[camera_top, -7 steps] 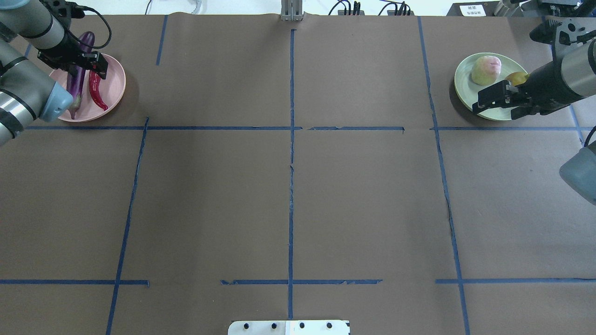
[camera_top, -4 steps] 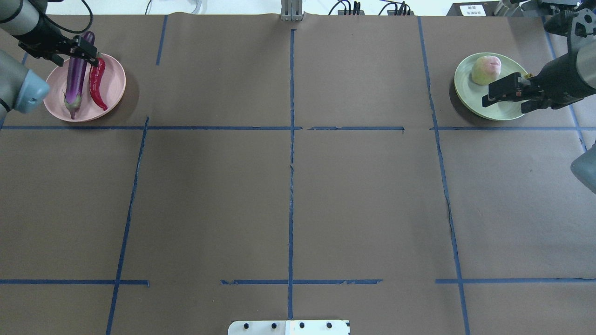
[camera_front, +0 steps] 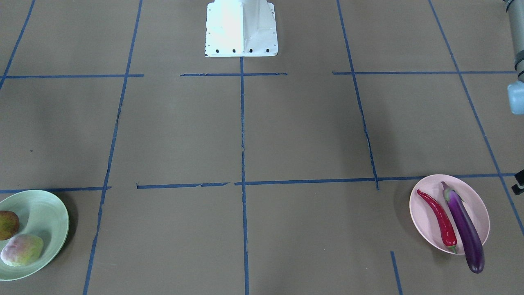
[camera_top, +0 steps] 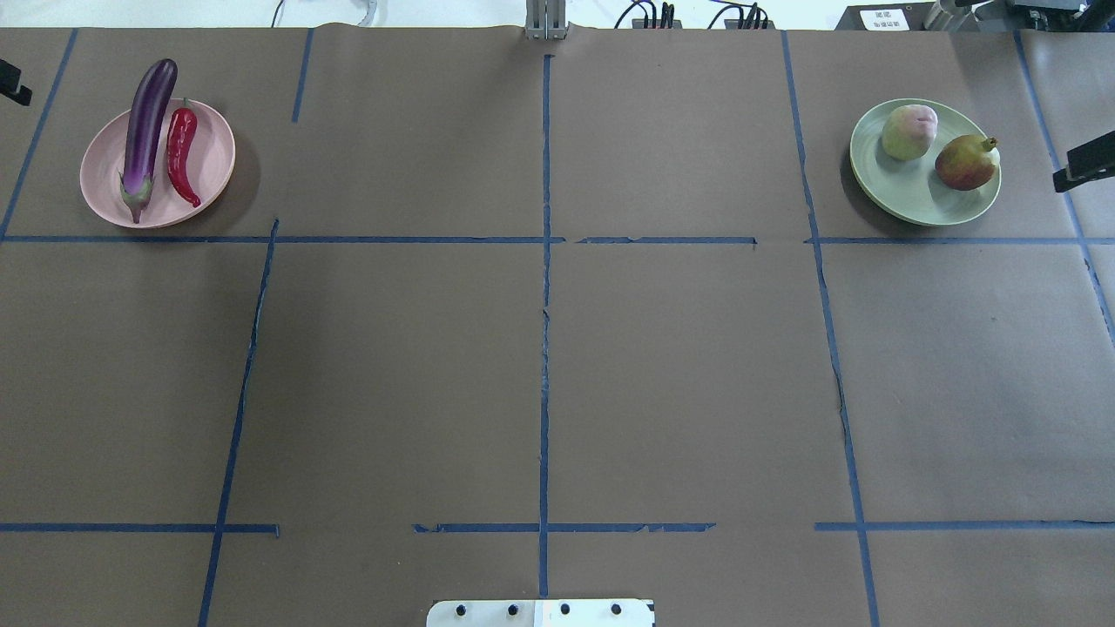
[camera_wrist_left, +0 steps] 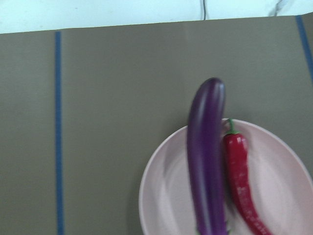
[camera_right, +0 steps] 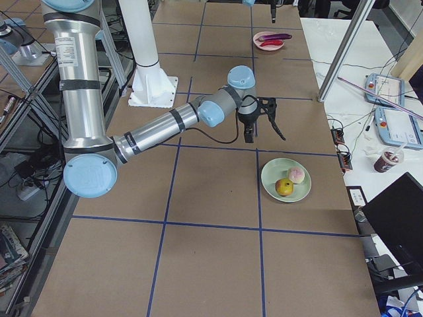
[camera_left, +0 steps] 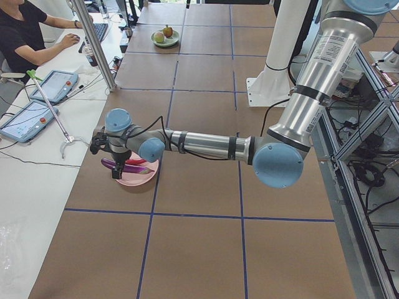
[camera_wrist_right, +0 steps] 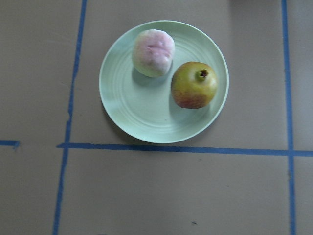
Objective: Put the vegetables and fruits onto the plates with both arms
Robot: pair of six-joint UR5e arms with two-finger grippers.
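The pale pink plate (camera_top: 213, 148) at the far left holds the purple eggplant (camera_top: 144, 131) and the red chili pepper (camera_top: 180, 157); both also show in the left wrist view, eggplant (camera_wrist_left: 208, 156) and chili (camera_wrist_left: 242, 181). The pale green plate (camera_top: 906, 196) at the far right holds the pale green, pink-blushed fruit (camera_top: 908, 131) and the yellow-green and red fruit (camera_top: 965, 163). My left gripper (camera_left: 111, 163) is open and empty, raised beside the pink plate's outer side. My right gripper (camera_right: 264, 135) is open and empty, raised off the green plate's outer side; one finger (camera_top: 1084, 165) shows overhead.
The brown paper table top (camera_top: 540, 366) is marked with blue tape lines. The white base block (camera_front: 241, 28) stands at the near middle edge. An operator (camera_left: 28, 34) sits at a side desk with tablets (camera_left: 28, 118). Cables and plugs (camera_top: 662, 16) lie along the far edge.
Both arms have drawn back outward from their plates and have almost left the overhead view. The yellow-green and red fruit, hidden by the right gripper before, shows on the green plate.
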